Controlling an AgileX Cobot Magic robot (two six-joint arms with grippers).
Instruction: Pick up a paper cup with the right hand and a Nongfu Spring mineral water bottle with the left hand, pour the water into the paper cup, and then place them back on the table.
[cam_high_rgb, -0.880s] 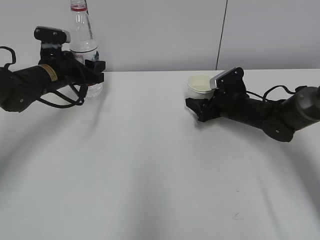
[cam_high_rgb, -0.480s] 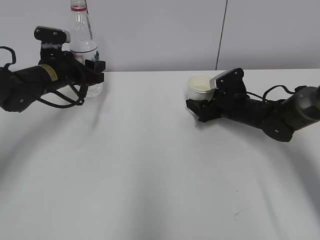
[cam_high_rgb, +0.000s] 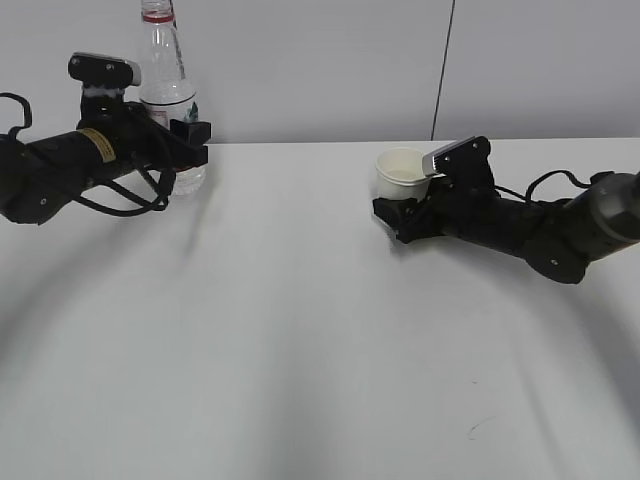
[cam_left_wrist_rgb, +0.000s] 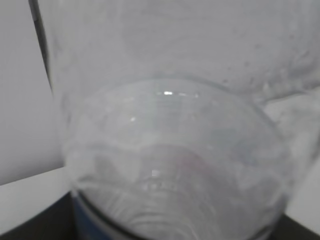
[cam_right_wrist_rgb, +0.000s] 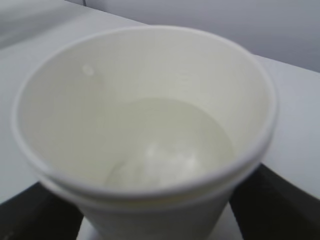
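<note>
One paper cup (cam_high_rgb: 401, 172), one Nongfu Spring mineral water bottle (cam_high_rgb: 165, 90), two arms, one white surface (cam_high_rgb: 300, 330).

The bottle is being held upright at about 10 o'clock above the surface, red neck ring showing. The left hand (cam_high_rgb: 190, 143) is reaching in from 9 o'clock with its jaws closing around the lower body of the bottle, gripping it; the arm's black body with the yellow sticker is hiding part of the bottle's base. In the left wrist view the clear bottle (cam_left_wrist_rgb: 170, 150) is filling nearly the whole frame, the jaws' tips out of sight.

The cup is sitting at about 1 o'clock, well apart from the bottle, open end up. The right hand (cam_high_rgb: 400, 215) is coming in from 3 o'clock, jaws open around the cup low on its wall; the slanted silver-grey plate is covering the cup's right rim. In the right wrist view the cup (cam_right_wrist_rgb: 145, 100) is showing water (cam_right_wrist_rgb: 170, 145) in its bottom, with black jaw parts on either side of its base.

A dark vertical seam (cam_high_rgb: 443, 70) is running down the wall at 12 o'clock.
</note>
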